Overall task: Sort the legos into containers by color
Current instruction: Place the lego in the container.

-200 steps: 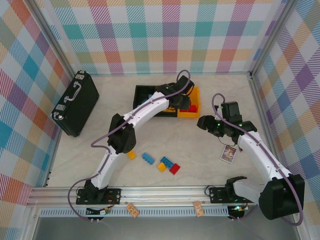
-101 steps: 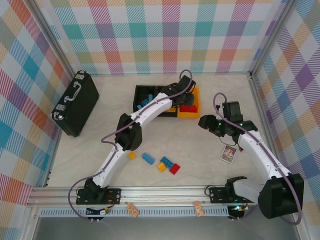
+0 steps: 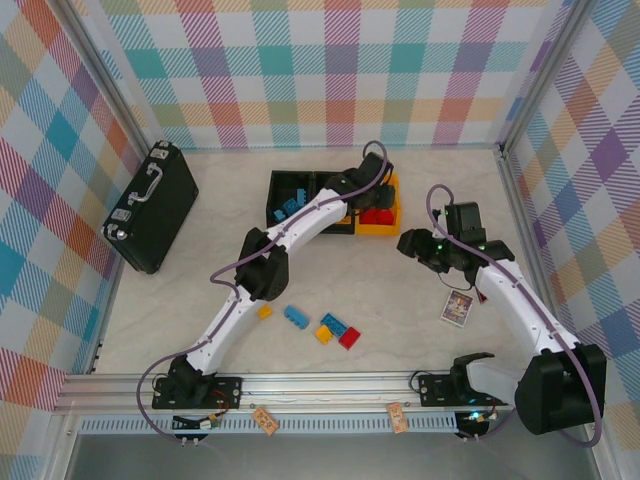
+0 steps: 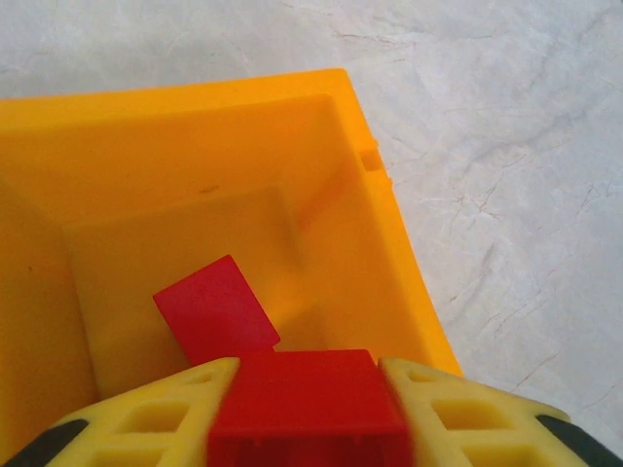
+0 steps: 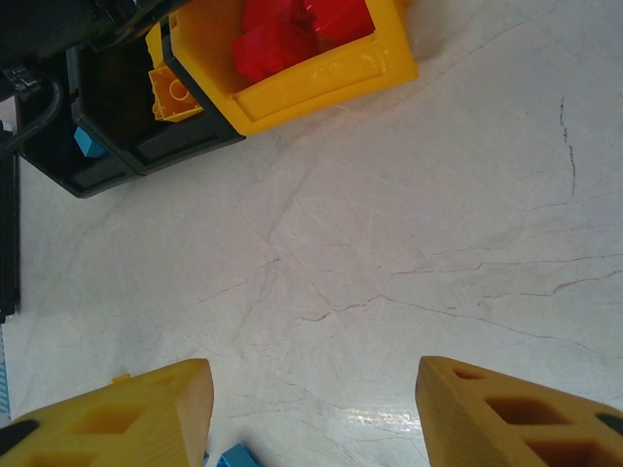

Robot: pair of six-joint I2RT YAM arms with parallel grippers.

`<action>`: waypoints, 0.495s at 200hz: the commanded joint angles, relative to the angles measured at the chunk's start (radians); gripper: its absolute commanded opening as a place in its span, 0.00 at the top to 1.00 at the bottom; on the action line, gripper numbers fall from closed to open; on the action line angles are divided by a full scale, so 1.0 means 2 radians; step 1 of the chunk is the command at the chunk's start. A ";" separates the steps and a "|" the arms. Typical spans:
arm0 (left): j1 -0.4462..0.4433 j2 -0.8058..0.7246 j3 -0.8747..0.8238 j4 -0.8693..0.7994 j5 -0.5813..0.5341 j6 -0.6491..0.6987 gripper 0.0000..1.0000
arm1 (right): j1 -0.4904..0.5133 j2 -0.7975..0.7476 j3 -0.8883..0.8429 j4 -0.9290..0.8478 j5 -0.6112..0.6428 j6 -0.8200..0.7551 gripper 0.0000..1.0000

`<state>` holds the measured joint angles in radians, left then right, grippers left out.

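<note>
Bright checked walls are standing all around the pale marbled worktop [image 3: 400, 300], and two white arms are reaching out over it. The left arm is stretching far across to the yellow-orange bin [image 3: 388, 229], which is sitting at the right end of a row of three joined bins. Its left fingers [image 4: 156, 413] are pressing on both sides of a red brick [image 4: 307, 399], holding it over the inside of that bin. Another red brick [image 4: 214, 313] is lying on the bin floor just below, tipping up a little. The two black bins [image 3: 290, 184] beside it are holding blue bricks [image 3: 290, 207] and a yellow brick [image 5: 175, 94]. The right fingers [image 5: 127, 418] are standing wide apart with nothing between them, hanging over bare worktop near the bins. Five loose bricks [image 3: 296, 317] are waiting on the worktop nearer the arm bases: two blue, two yellow and one red. I think the arm is getting ready to drop this red brick in with the other reds. To do it well, it should be holding the brick well inside the walls and low down. Then it should be opening the fingers slowly and evenly, so the brick is falling straight and not sticking to one finger or bouncing out. After that, I think going straight up is best, so the fingers are not catching the rim and tugging the row of bins.
</note>
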<state>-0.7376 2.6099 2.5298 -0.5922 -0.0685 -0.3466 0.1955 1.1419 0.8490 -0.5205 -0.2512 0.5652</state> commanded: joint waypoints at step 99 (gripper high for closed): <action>0.002 -0.149 -0.109 -0.023 0.028 0.002 0.41 | -0.003 -0.011 0.001 -0.015 -0.039 -0.017 0.42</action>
<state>-0.7345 2.5191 2.4287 -0.6106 -0.0429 -0.3439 0.1955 1.1358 0.8486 -0.5255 -0.2829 0.5606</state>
